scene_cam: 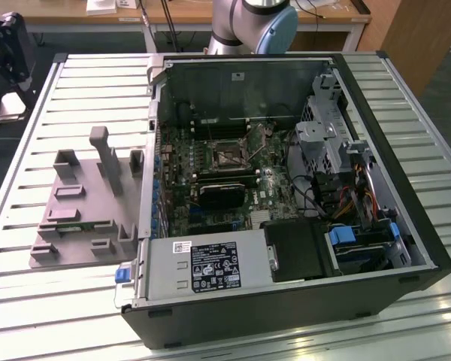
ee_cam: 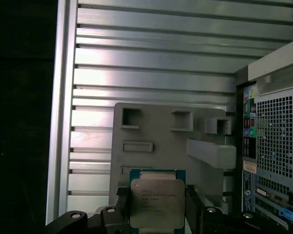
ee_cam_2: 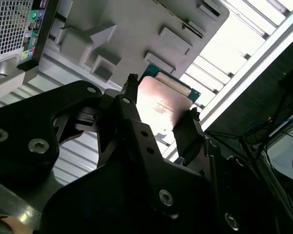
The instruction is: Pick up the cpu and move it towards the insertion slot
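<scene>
Tray [scene_cam: 83, 203] of grey plastic is lying on the slatted desk [scene_cam: 83, 83], directly below the gripper [ee_cam: 156, 207]. I am counting one tray and one desk. One green memory stick [scene_cam: 79, 225] is resting in a tray pocket.

In both wrist views the gripper is hanging above the tray, clenching the cpu [ee_cam: 156, 200] between its two fingers [ee_cam: 121, 207] by opposite edges. The shiny lid is facing the first wrist camera. I am counting one cpu and one gripper.

The pick-up is looking done: the cpu is sitting in the gripper's clasp and, by my reading, riding clear of the tray.

One open computer case [scene_cam: 286, 301] is standing off to the gripper's side, apart from it. Inside, one insertion slot [scene_cam: 227, 156] is showing a silvery frame and a bare dark centre, well apart from the gripper.

The carry toward the slot is looking hardly begun.
</scene>
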{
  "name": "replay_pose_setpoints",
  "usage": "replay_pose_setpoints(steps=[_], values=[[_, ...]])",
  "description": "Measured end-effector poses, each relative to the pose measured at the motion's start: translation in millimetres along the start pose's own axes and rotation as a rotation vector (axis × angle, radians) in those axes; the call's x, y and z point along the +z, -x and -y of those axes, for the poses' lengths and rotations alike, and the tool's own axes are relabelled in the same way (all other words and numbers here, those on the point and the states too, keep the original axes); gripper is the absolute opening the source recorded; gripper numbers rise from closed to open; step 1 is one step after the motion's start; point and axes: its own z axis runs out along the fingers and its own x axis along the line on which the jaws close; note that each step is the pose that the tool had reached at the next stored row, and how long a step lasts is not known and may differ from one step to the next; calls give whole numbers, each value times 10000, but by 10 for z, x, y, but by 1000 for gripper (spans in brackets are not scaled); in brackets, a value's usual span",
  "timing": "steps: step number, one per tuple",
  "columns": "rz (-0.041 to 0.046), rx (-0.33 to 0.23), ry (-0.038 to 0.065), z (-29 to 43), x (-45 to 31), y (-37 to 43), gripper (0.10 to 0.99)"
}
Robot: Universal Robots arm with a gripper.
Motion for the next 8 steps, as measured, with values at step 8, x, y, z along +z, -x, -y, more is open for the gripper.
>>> replay_pose_setpoints(steps=[8], values=[[-15, 1, 3, 5, 19, 211, 541]])
